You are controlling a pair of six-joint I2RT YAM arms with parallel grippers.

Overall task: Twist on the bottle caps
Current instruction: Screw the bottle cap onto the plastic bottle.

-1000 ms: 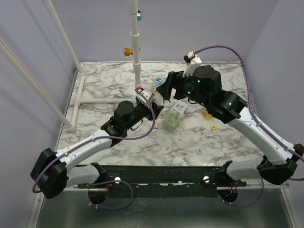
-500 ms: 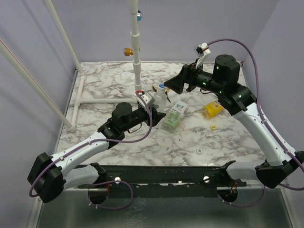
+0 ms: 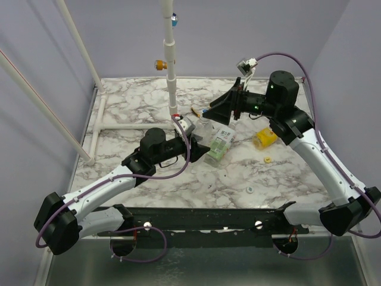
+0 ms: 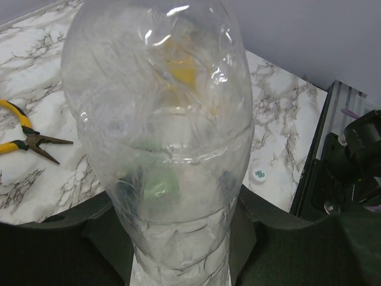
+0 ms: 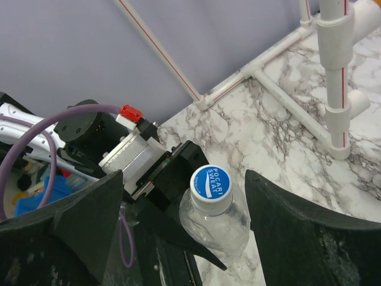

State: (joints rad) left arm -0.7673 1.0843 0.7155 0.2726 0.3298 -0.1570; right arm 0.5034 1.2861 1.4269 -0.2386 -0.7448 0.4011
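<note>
The right tool [image 3: 221,108] has let go of the blue cap [image 5: 211,182] but is still over the clear bottle [image 5: 217,223]. Its fingers now stand wide apart on either side of the cap, touching nothing. The cap sits squarely on the neck, but the right tool is still working on it, and the pictures cannot show how tightly it is screwed down.

The left tool [image 3: 196,132] stays clamped on the lower body of the clear bottle, holding it upright near the middle of the surface [image 3: 137,98]. That arm stretches low and diagonally from its near-left base. The right arm rises along the right side, its elbow out at the near right and its wrist turned left towards the bottle.

More work remains. A labelled bottle [image 3: 219,145] lies just beside the held one, and the yellow bottle [image 3: 266,137] lies further right. The yellow cap [image 3: 268,159] rests near the yellow bottle, and the whitish cap [image 3: 250,190] sits closer to the arms' bases.
</note>
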